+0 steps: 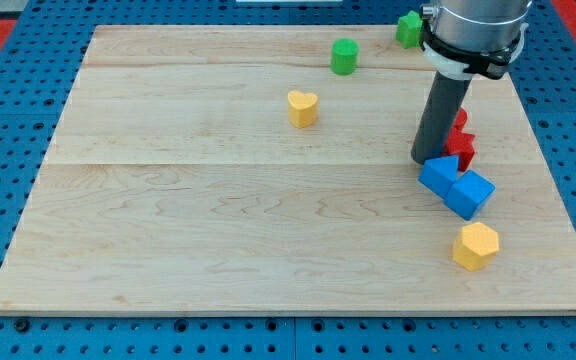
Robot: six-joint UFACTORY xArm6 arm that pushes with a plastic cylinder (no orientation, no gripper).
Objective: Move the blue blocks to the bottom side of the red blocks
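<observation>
My tip (428, 160) rests on the board at the view's right, touching the upper left edge of a blue block (438, 177). A second blue block, a cube (470, 193), lies against it on the lower right. Two red blocks sit just above them: a red star-like block (462, 148) right of my rod, and another red block (459, 119) partly hidden behind the rod. The blue blocks lie directly below the red ones in the view.
A yellow hexagonal block (476, 245) lies below the blue blocks. A yellow heart block (303, 107) sits at the upper middle. A green cylinder (344, 56) and a green block (409, 28) stand near the top edge of the wooden board (218, 220).
</observation>
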